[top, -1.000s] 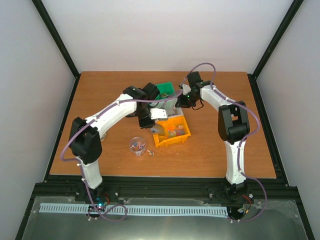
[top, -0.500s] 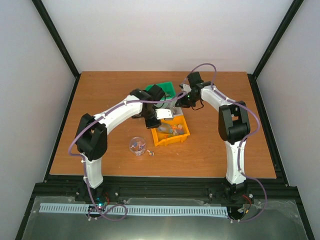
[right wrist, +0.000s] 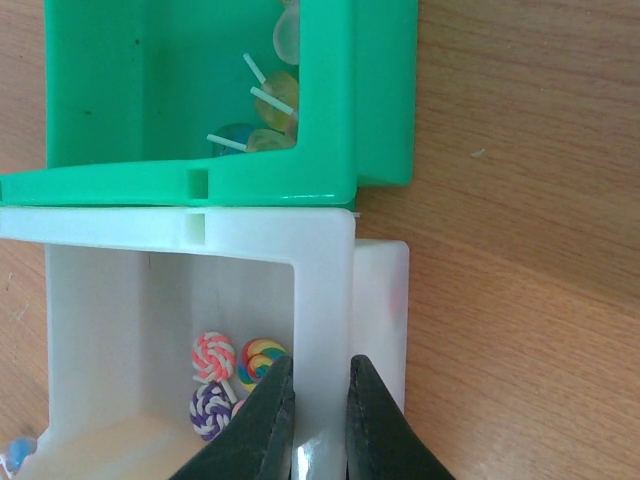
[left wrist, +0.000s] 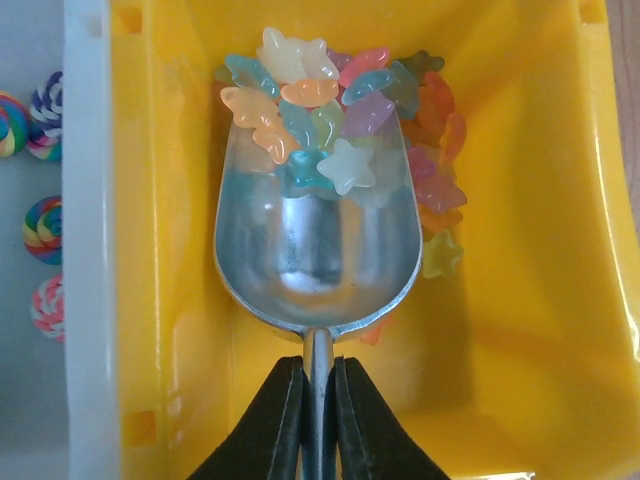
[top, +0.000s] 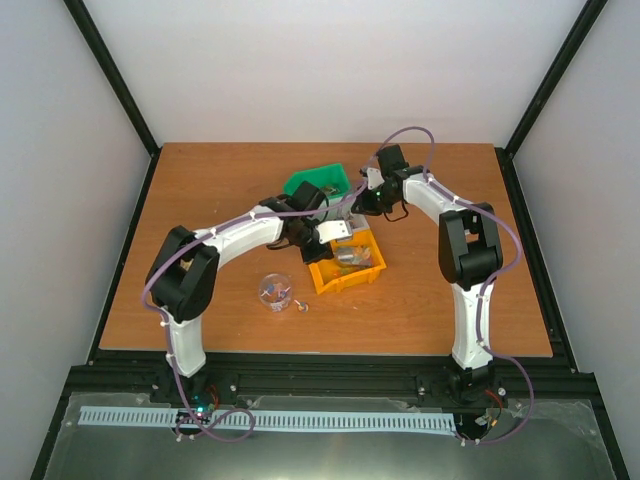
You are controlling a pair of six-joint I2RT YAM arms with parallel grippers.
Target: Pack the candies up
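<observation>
The left gripper squeezes the metal scoop by its handle. The candies sit at its far end, inside the yellow bin. The right gripper pinches the wall of the white bin.

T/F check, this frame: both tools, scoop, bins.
1. The right tool pinches the white bin by its wall. True.
2. The left tool is shut on the handle of the scoop. True.
3. The scoop sits in the white bin. False: it is in the yellow bin, with star candies at its front.
4. The green bin is empty. False: it holds lollipops.
</observation>
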